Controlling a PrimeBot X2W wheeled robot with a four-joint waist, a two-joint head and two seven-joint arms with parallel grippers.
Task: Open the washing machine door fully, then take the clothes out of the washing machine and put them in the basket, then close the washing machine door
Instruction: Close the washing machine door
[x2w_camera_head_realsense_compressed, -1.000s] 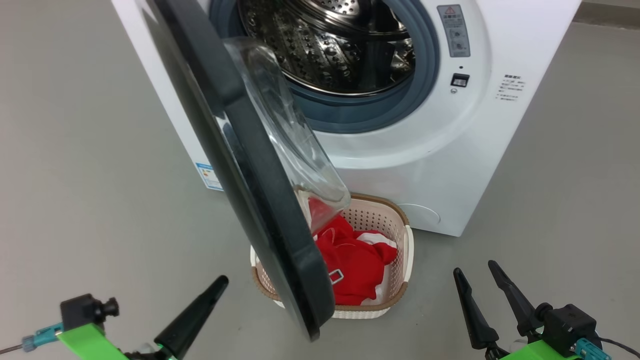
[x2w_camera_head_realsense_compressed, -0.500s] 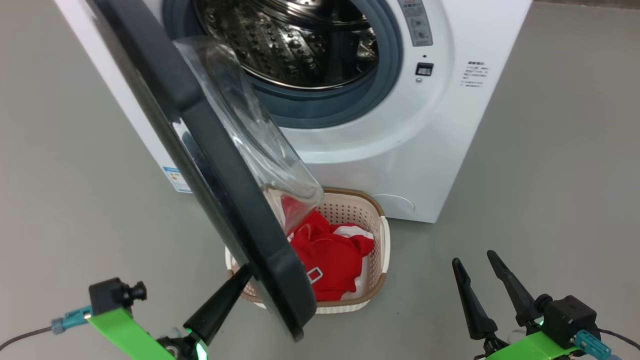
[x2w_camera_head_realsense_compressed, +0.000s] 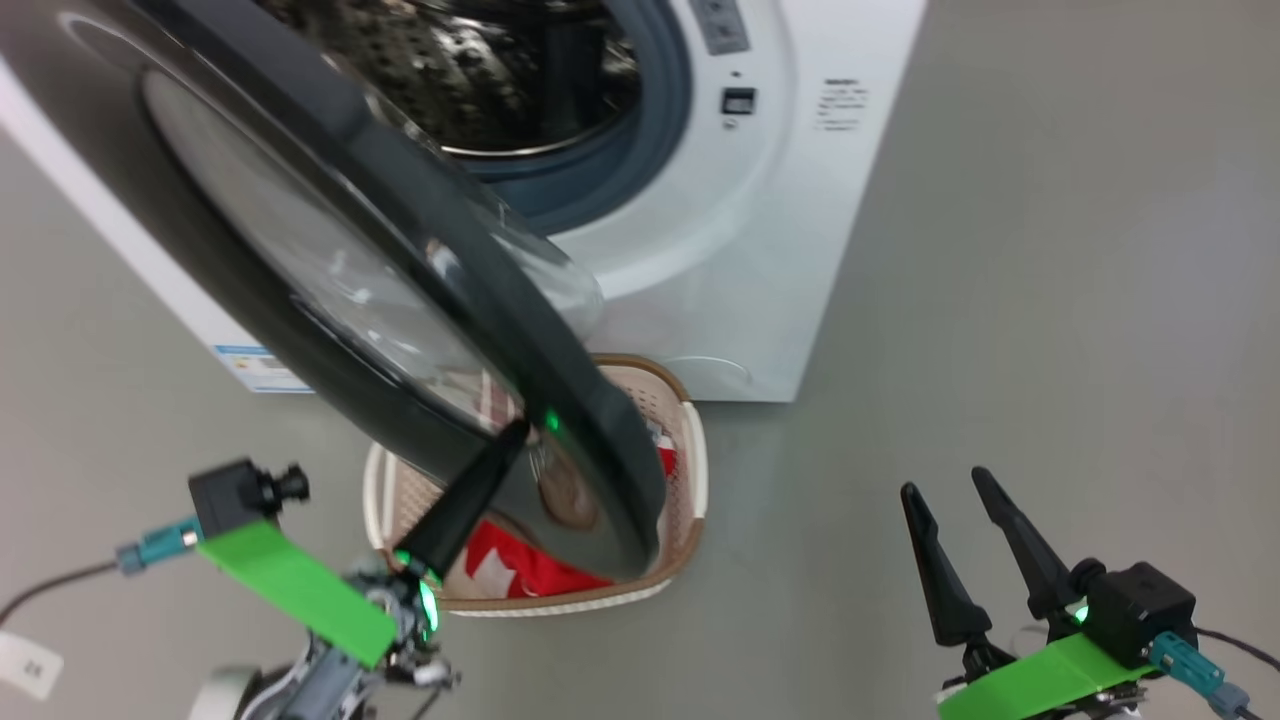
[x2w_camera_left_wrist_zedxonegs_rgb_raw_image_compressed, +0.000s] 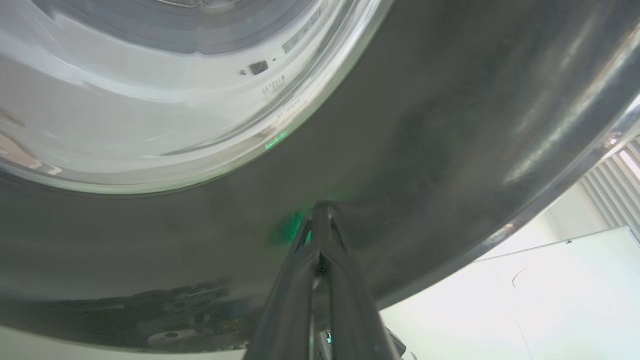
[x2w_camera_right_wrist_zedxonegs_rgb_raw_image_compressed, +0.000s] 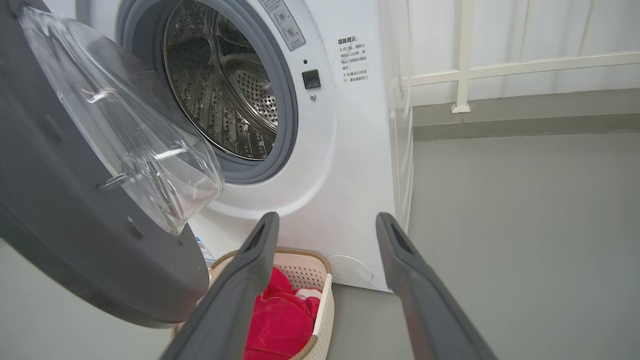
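Door (x2w_camera_head_realsense_compressed: 330, 280) nearer shut than before, closed empty left jaws tip-on against its outer rim; right jaws wide, empty, well clear.

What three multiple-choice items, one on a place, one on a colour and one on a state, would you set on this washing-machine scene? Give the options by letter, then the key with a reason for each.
1. Where do the clothes lie?
A. In the drum
B. In the basket
C. On the floor

2. What colour is the outer rim of the washing machine door?
A. White
B. Glossy black
C. Red

3. How does the right end effector stand?
A. Open, holding nothing
B. Shut on the clothes
C. Shut on the door's rim

Key:
1 B, as red fabric shows inside the perforated basket below the door.
2 B, as the head view shows a dark shiny ring round the clear glass.
3 A, as its two fingers stand apart with nothing between them.
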